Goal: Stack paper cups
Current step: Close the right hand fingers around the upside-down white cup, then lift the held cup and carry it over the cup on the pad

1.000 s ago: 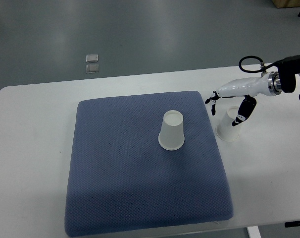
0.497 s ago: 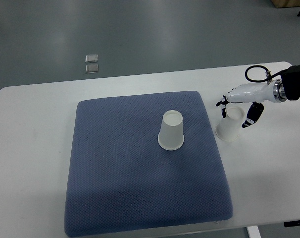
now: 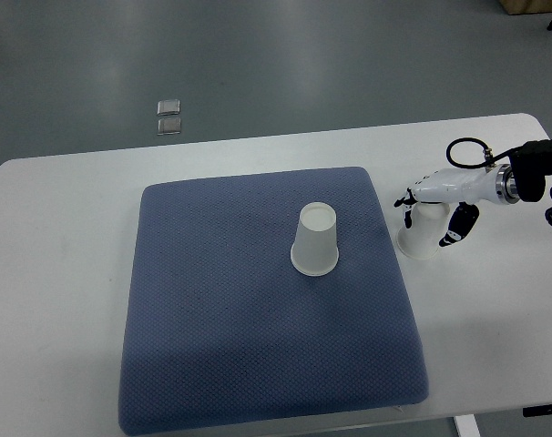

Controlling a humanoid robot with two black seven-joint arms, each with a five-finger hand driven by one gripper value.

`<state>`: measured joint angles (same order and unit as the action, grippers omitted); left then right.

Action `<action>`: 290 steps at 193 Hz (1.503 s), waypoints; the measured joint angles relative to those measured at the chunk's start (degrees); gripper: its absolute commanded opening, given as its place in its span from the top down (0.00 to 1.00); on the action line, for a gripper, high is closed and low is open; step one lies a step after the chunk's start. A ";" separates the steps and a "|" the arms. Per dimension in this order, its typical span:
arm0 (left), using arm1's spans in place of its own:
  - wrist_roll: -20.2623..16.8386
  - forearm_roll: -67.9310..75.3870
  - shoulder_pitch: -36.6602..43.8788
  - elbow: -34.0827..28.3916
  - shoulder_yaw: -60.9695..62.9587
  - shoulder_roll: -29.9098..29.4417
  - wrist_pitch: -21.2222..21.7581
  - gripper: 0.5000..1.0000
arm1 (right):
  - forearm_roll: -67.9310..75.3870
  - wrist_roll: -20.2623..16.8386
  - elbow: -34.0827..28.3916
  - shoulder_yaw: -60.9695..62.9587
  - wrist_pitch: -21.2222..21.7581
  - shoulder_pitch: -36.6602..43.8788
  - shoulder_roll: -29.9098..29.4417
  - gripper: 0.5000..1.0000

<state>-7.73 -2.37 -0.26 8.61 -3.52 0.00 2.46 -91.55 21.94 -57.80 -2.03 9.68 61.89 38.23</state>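
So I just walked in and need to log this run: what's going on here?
The robot's right hand is over an upside-down paper cup standing on the white table just right of the blue mat, fingers either side of it; a firm grip isn't clear. A second upside-down cup stands on the mat. Nothing is stacked yet. The left arm isn't visible.

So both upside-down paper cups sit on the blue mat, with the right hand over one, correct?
Not quite. The top view shows only one paper cup on the blue mat. The other cup, under the right hand, stands on the white table beside the mat.
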 measured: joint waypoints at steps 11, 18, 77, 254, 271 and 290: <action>0.00 0.00 0.00 0.00 0.00 0.00 0.00 0.00 | -0.04 0.09 0.39 0.00 -0.27 -0.05 -0.03 0.39; 0.00 0.00 0.00 0.00 0.00 0.00 0.00 0.00 | -0.08 0.15 0.64 0.00 -0.35 -0.08 -0.14 0.41; 0.00 0.00 0.00 0.00 0.00 0.00 0.00 0.00 | -1.17 0.52 1.87 0.00 -0.54 -0.10 -1.39 0.61; 0.00 0.00 0.00 0.00 0.00 0.00 0.00 0.00 | -1.61 1.87 2.11 -0.35 0.94 5.01 -1.47 0.76; 0.00 0.00 0.00 0.00 0.00 0.00 0.00 0.00 | -1.40 2.20 1.90 -0.28 2.18 7.67 -1.07 0.76; 0.00 0.00 0.00 0.00 0.00 0.00 0.00 0.00 | -1.14 2.51 1.47 -0.01 4.25 11.50 -0.52 0.76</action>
<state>-7.73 -2.37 -0.26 8.61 -3.52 0.00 2.46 -92.68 24.45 -56.33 -2.04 13.93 73.39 37.71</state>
